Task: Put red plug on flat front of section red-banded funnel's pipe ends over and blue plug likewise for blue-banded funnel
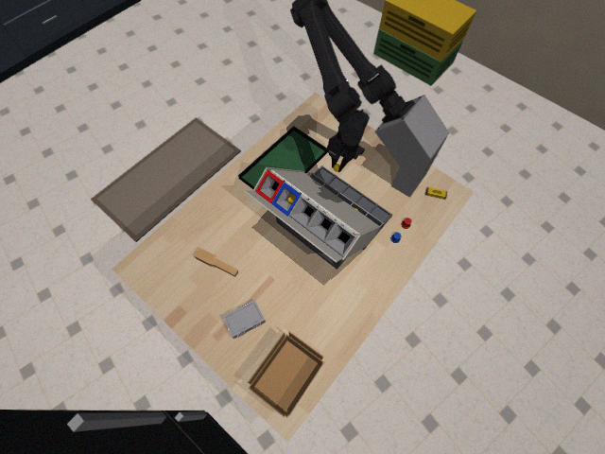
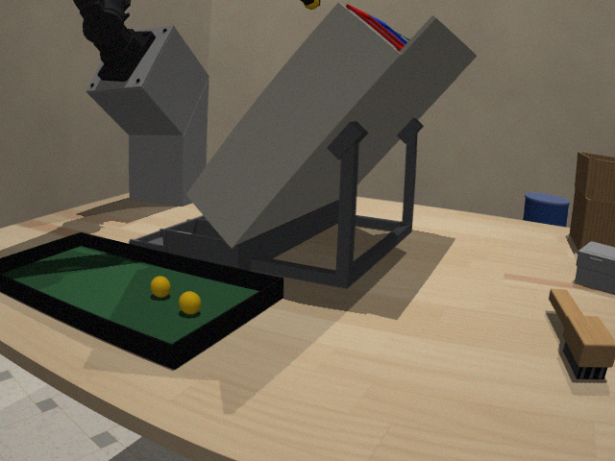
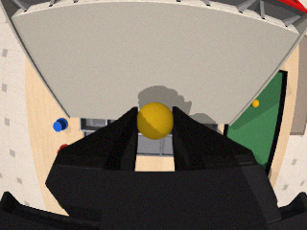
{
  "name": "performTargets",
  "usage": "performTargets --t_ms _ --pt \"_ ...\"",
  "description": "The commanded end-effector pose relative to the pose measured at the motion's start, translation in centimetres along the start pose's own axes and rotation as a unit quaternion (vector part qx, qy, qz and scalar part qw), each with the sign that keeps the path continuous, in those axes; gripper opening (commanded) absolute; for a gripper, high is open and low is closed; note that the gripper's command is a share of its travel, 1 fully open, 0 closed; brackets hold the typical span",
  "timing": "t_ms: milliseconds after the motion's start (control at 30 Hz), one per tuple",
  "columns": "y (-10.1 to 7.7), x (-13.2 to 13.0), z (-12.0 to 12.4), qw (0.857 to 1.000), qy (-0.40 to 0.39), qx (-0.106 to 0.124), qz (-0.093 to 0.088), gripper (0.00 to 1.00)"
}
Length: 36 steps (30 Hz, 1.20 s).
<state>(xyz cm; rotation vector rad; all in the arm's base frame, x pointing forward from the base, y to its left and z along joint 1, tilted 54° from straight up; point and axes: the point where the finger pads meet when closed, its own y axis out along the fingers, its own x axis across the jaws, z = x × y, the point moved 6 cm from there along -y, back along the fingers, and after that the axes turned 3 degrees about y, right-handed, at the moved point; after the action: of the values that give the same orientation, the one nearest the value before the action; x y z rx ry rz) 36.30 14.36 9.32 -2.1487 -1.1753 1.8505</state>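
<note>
My gripper point(image 1: 337, 165) point(image 3: 154, 114) is shut on a yellow marble point(image 1: 337, 167) point(image 2: 311, 4) point(image 3: 154, 120). It hangs over the back slope of the grey cover point(image 1: 319, 191) point(image 2: 298, 124) point(image 3: 153, 62), near its lower edge and the dark row of sections point(image 1: 354, 193). The red-banded funnel point(image 1: 267, 186) and the blue-banded funnel point(image 1: 285, 199) are at the rack's left end. A yellow marble point(image 1: 291, 199) sits in the blue-banded one. The red plug point(image 1: 406, 222) point(image 3: 62, 146) and blue plug point(image 1: 395, 237) point(image 2: 546, 208) point(image 3: 59, 126) stand on the board to the right of the rack. The green marble tray point(image 1: 288, 151) point(image 2: 74, 278) point(image 3: 254, 134) holds two marbles point(image 2: 159, 286) point(image 2: 189, 302).
The grey arm pedestal point(image 1: 412, 141) point(image 2: 159, 113) stands behind the rack. A wooden brush point(image 1: 216, 261) point(image 2: 580, 337), a grey box point(image 1: 243, 318) point(image 2: 596, 265), a cardboard box point(image 1: 285, 372) point(image 2: 593, 198) and a small yellow block point(image 1: 436, 192) lie on the board. Stacked crates point(image 1: 423, 36) stand behind.
</note>
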Motion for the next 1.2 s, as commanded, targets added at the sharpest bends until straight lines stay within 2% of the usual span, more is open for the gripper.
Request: performTargets --t_ms 0,300,867,1167 --pt "0.9 -0.3 -5.4 1.0 0.023 -0.014 -0.004 0.0" --pt "4.2 -0.5 -12.8 0.999 0.03 -0.019 -0.006 0.0" --pt "5.2 -0.4 -15.8 0.999 0.033 -0.023 -0.006 0.0" --pt "5.2 -0.4 -15.9 0.999 0.027 -0.02 -0.006 0.0"
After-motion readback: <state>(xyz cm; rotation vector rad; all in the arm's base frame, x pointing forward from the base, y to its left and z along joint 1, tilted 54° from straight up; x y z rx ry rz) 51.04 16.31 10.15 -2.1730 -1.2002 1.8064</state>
